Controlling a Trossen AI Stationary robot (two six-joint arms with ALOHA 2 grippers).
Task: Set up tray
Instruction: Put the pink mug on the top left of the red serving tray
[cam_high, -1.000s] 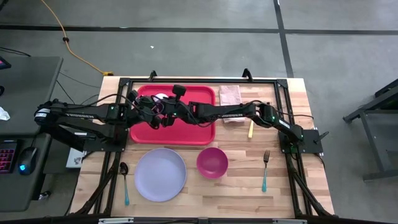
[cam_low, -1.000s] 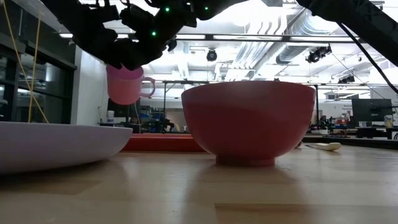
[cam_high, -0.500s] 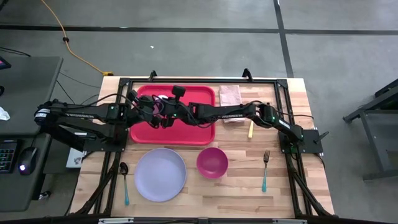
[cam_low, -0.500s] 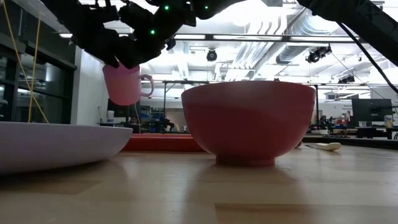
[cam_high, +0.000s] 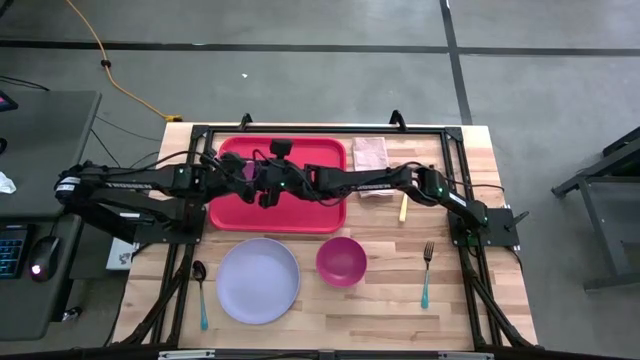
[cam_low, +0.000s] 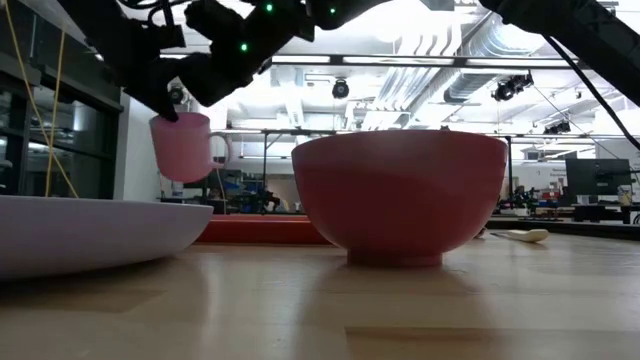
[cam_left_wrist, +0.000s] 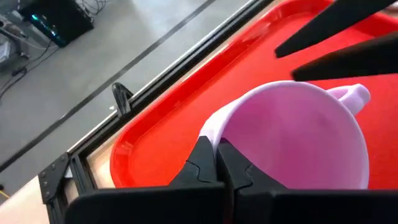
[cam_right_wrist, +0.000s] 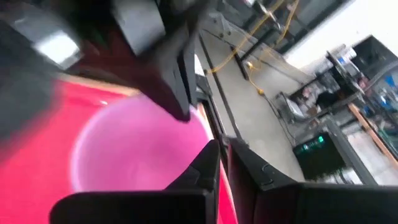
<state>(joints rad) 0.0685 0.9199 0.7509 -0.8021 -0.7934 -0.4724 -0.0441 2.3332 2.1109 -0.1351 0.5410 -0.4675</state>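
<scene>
A pink cup (cam_high: 264, 174) hangs over the red tray (cam_high: 320, 205), mouth up; the low view shows the cup (cam_low: 180, 147) clear of the tray. My left gripper (cam_left_wrist: 216, 152) reaches in from the table's left and is shut on it. My right gripper (cam_left_wrist: 285, 64) comes in from the right, at the cup's far rim near the handle (cam_left_wrist: 354, 95). Its fingers stand a little apart with only red tray showing between them. Whether one of them touches the cup, I cannot tell. My left gripper pinches the cup's wall at the rim (cam_left_wrist: 208, 134), on the side opposite the handle, with one finger inside the cup and one outside. The fingers slant down from the table's left. The cup hangs clear above the tray, roughly upright.
Nearer the front edge lie a lavender plate (cam_high: 258, 280), a magenta bowl (cam_high: 341, 260), a teal-handled spoon (cam_high: 200, 295) at the left and a fork (cam_high: 427, 272) at the right. A folded napkin (cam_high: 370, 153) and a pale utensil (cam_high: 403, 207) lie right of the tray.
The cup has gone a little toward the table's left and sunk slightly, moving along with my left gripper. It stays clear of the tray. My right arm has kept its place.
</scene>
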